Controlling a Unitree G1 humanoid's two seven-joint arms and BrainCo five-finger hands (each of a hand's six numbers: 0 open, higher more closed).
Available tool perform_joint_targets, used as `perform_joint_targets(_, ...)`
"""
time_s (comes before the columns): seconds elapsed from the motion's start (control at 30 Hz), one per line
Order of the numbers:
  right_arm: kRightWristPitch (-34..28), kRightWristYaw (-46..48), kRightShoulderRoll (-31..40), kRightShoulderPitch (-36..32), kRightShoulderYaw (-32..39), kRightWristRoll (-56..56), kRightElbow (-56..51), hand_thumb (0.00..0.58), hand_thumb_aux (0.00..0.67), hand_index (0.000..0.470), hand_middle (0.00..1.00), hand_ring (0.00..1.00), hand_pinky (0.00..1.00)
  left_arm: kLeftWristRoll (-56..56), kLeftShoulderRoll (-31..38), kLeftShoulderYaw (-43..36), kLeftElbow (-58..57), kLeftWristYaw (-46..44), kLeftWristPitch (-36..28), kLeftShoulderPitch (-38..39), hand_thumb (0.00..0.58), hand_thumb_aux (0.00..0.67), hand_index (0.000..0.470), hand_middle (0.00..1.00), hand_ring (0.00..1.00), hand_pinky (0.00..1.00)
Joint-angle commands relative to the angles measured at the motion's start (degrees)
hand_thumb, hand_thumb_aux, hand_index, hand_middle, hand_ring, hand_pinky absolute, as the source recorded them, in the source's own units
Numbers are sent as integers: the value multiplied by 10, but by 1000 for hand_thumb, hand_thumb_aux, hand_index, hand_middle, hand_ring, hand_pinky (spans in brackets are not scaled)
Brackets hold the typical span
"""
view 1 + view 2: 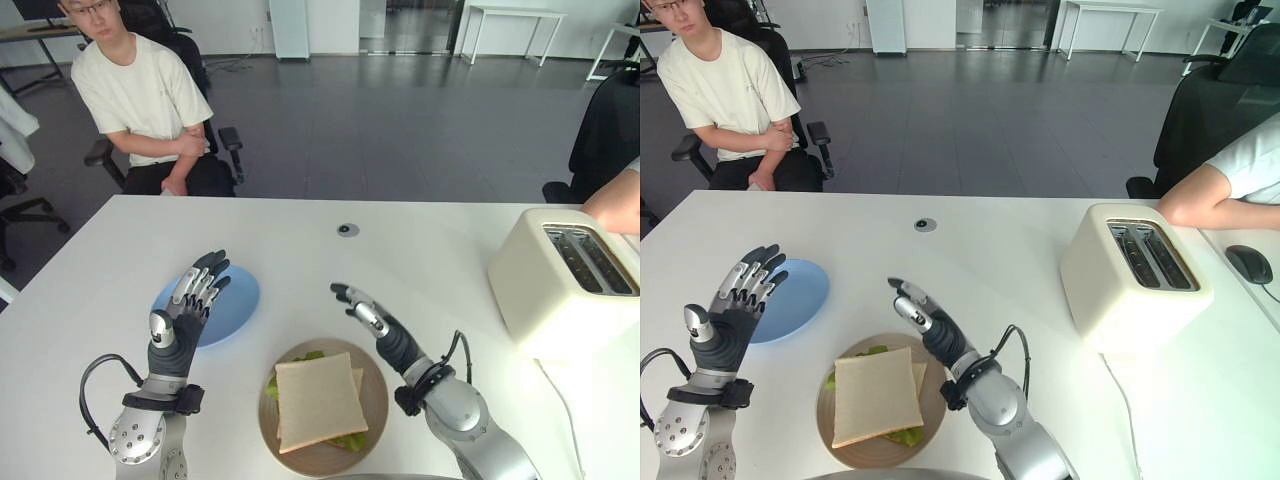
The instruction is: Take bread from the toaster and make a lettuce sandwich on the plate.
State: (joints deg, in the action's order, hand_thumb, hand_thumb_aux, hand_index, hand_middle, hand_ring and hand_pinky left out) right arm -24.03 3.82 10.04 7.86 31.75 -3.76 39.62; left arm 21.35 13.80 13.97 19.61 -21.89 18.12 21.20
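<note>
In the left eye view I am holding my left hand up over the table, fingers spread and gripping nothing, its tips showing against the edge of a blue plate. My right hand is hanging just beyond the brown plate, likewise unclenched and empty. The sandwich is lying on that brown plate, a top slice of bread covering a lower one, with lettuce peeking out at the edges. The toaster is standing well off to my right, and its slots are looking dark and bare, so I am judging the bread to be out and the stacking done. In the right eye view the same layout is showing: both hands are hovering slack, the left beside the blue plate, the right near the sandwich's far right corner without touching it. I am reckoning the task all but finished, with little left beyond perhaps squaring the top slice. I am making out no label or writing that can be read on the toaster, the plates or the table
</note>
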Motion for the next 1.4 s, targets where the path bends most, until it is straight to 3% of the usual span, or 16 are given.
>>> perform_joint_targets(0.03,21,53,-6,13,-79,104,37,0,0,0,71,71,71,-18,57,-22,18,-65,-9,10,0,0,0,0,0,0)
perform_joint_targets(0.07,20,87,11,27,-108,151,46,0,0,0,576,576,576,-28,90,-29,27,-103,-6,21,524,462,324,369,369,369)
perform_joint_targets(0.1,26,131,37,45,-133,197,55,546,507,356,1000,1000,1000,-31,127,-36,33,-145,-12,36,580,670,470,773,773,773)
perform_joint_targets(0.13,37,191,81,73,-154,236,65,580,670,470,1000,1000,1000,-23,171,-39,36,-199,-18,58,580,670,470,1000,1000,1000)
perform_joint_targets(0.27,61,400,247,191,-185,321,75,580,670,470,1000,1000,1000,10,297,-6,38,-330,-62,92,580,670,470,1000,1000,1000)
perform_joint_targets(0.37,93,491,335,235,-160,279,46,580,670,470,1000,1000,1000,-6,354,-2,41,-385,-81,108,580,670,470,1000,1000,1000)
perform_joint_targets(0.47,135,508,370,217,-86,159,-14,580,670,470,1000,1000,1000,-57,380,-19,38,-414,-69,145,580,670,470,1000,1000,1000)
perform_joint_targets(0.63,166,464,306,107,34,-22,-137,580,670,470,1000,1000,1000,-197,407,-76,44,-420,-41,210,580,670,470,1000,1000,1000)
perform_joint_targets(0.83,163,469,289,74,70,-50,-146,580,670,470,1000,1000,1000,-245,412,-127,47,-419,-37,222,580,670,470,1000,1000,1000)
perform_joint_targets(0.97,151,434,262,63,76,-75,-154,580,670,470,1000,1000,1000,-292,377,-161,32,-366,-48,139,580,670,470,1000,1000,1000)
perform_joint_targets(1.2,109,306,161,31,44,-107,-220,580,670,470,1000,1000,1000,-339,250,-241,-31,-265,-152,-72,580,670,470,1000,1000,1000)
perform_joint_targets(1.4,71,134,61,-8,-50,-118,-306,580,670,470,1000,1000,1000,-375,205,-294,-140,-220,-152,-170,580,670,470,1000,1000,1000)
